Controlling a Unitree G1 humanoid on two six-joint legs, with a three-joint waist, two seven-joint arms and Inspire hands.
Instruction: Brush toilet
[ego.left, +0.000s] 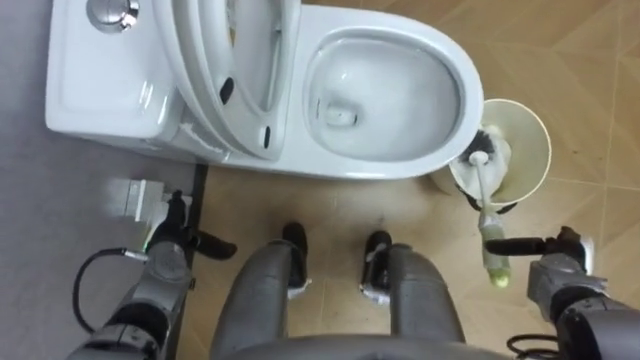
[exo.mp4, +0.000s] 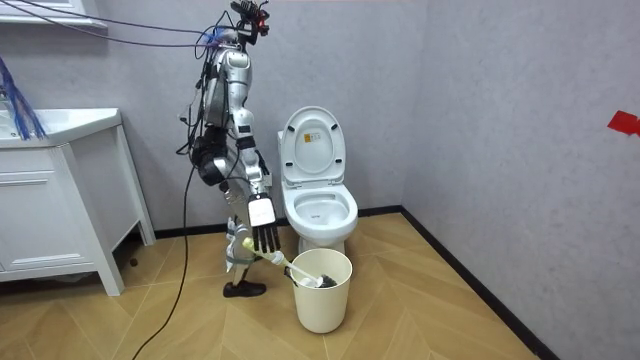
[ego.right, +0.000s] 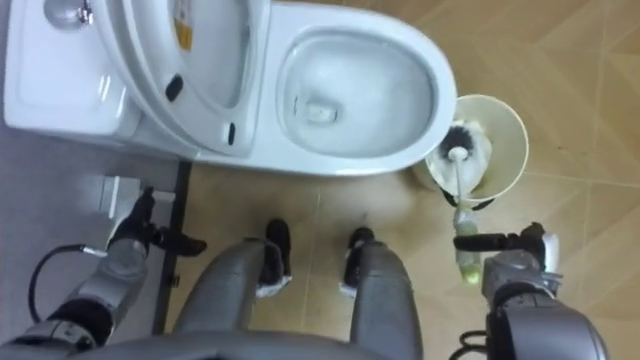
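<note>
Now the right hand (ego.left: 562, 262) holds its fingers (ego.left: 515, 243) straight and empty beside the brush (ego.left: 485, 190) in the bin (ego.left: 532, 125); best wrap them firmly before lifting.

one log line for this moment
brush: head in bin; right robot hand: open at handle; left robot hand: idle; toilet: lid up

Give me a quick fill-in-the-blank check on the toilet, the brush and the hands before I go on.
1. The toilet has its lid ___.
2. The toilet brush has its bristle head down inside the cream ___.
3. The hand stretching straight fingers toward the brush's handle is the robot's ___; the left hand hangs open, away from it.

Missing words: raised; bin; right.
</note>
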